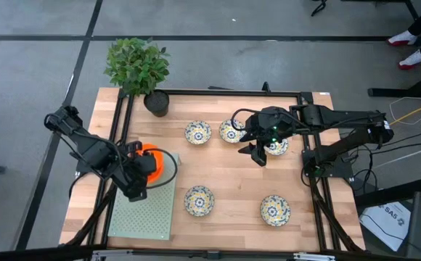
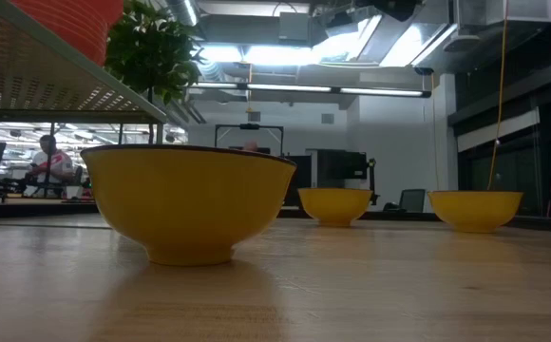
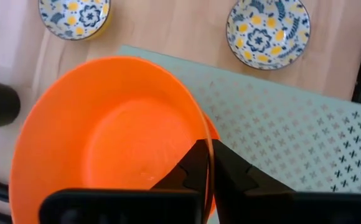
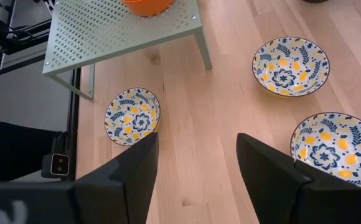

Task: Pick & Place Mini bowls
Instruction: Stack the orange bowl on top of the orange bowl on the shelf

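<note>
Gripping the thin rim of a plain bright orange mini bowl, the left gripper has its two dark fingers pinched together on the wall, one inside and one outside. The bowl is smooth, glossy and round, without any pattern, and it sits at one end of a pale green perforated metal stand near the left edge of the light wooden table.

Five floral mini bowls lie on the bare tabletop, white inside with blue leaves and yellow dots around a blue central flower, and yellow on the outside as the low view shows. Two are side by side toward the far edge, a third lies partly under the right gripper, and two more rest nearer the front.

The right gripper hovers above the table with its fingers spread apart and nothing between them.

A black pot holding a leafy green plant stands at the far left corner.
</note>
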Robot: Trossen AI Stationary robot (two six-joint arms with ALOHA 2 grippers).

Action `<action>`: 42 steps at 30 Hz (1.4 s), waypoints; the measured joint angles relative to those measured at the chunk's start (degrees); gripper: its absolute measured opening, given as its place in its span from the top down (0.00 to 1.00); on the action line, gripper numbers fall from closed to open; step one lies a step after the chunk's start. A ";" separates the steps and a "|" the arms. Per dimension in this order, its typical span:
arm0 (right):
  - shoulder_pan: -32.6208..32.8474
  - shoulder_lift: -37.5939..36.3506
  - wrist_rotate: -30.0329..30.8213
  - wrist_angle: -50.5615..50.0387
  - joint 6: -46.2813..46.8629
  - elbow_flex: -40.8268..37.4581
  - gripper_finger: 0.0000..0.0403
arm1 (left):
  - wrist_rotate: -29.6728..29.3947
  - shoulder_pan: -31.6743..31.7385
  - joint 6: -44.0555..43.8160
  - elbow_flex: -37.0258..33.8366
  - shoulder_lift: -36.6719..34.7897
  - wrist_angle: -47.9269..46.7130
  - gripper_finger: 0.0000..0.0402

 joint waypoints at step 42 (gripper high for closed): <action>0.00 0.02 0.02 0.02 0.00 0.00 0.47 | 3.93 0.00 -3.81 -0.02 -0.09 0.15 0.99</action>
